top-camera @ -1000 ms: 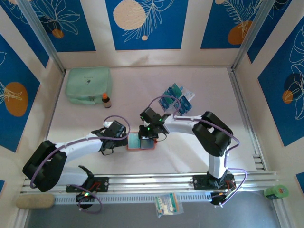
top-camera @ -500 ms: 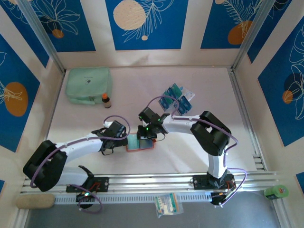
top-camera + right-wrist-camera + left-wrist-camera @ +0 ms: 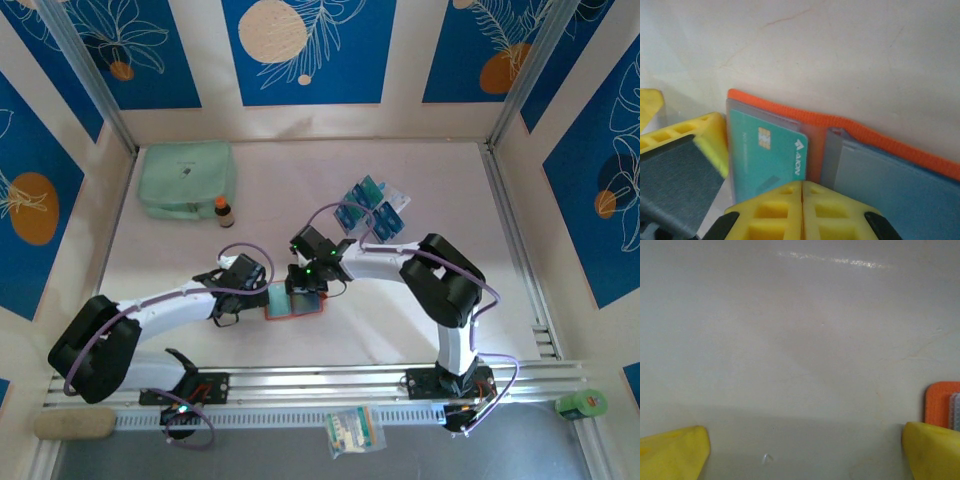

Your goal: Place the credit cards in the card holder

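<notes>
Only one readable mark: the teal card (image 3: 767,155) in the right wrist view carries white letters that look like "AION", turned sideways next to a small triangle logo. A fainter line of small print near its chip is illegible. Print on the packet (image 3: 354,431) and the mark on the mint pouch (image 3: 186,176) are too small to read.

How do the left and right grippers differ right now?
The left gripper is open, fingers wide apart; the right gripper is shut, fingers pressed together. The left gripper hangs over the table beside the edge of the card holder; the right gripper is at the edge of a teal credit card lying in the open holder. Both have yellow fingers and sit low by the holder.
</notes>
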